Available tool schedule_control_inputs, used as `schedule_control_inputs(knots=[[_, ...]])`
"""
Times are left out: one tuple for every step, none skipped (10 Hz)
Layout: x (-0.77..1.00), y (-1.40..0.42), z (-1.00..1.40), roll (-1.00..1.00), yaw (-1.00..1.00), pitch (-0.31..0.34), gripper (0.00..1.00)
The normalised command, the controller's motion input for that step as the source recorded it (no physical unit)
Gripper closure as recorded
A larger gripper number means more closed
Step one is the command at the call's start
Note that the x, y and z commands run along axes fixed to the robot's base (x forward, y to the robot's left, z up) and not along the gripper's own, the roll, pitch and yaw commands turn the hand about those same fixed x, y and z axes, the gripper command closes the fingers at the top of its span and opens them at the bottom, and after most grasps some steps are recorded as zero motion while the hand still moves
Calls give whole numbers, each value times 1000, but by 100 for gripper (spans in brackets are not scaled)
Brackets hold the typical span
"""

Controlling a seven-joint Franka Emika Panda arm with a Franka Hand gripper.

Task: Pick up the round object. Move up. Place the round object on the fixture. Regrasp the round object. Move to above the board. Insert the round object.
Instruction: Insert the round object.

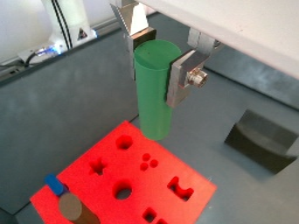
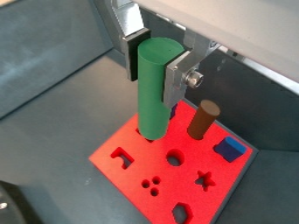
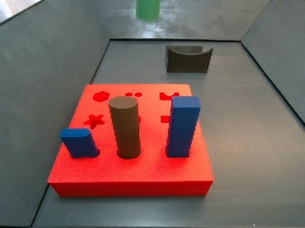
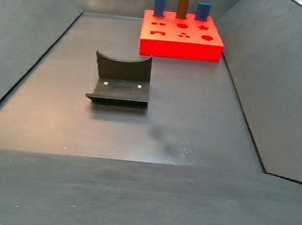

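My gripper is shut on the round object, a green cylinder, and holds it upright by its upper end; both wrist views show this. The cylinder hangs above the red board, its lower end over the board's edge. The board's round hole is open and lies beyond the cylinder's end. In a side view only the cylinder's lower tip shows, high behind the board; the gripper is out of frame there.
The board holds a brown cylinder, a tall blue block and a short blue block. The dark fixture stands on the grey floor apart from the board. Sloped grey walls enclose the floor.
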Motion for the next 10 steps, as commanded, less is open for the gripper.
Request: schedule_control_inputs(knots=[[-11, -229, -1000, 0, 0, -97, 100], [-103, -263, -1000, 0, 0, -121, 100], [-180, -300, -1000, 0, 0, -116, 100], [-206, -283, -1000, 13, 0, -107, 100], [-151, -217, -997, 14, 0, -147, 100], [-57, -129, -951, 0, 0, -164, 100], [0, -49, -940, -3, 0, -166, 100], [0, -23, -943, -6, 0, -160, 100], [0, -54, -931, 0, 0, -161, 100], [-69, -149, -889, 43, 0, -160, 100]])
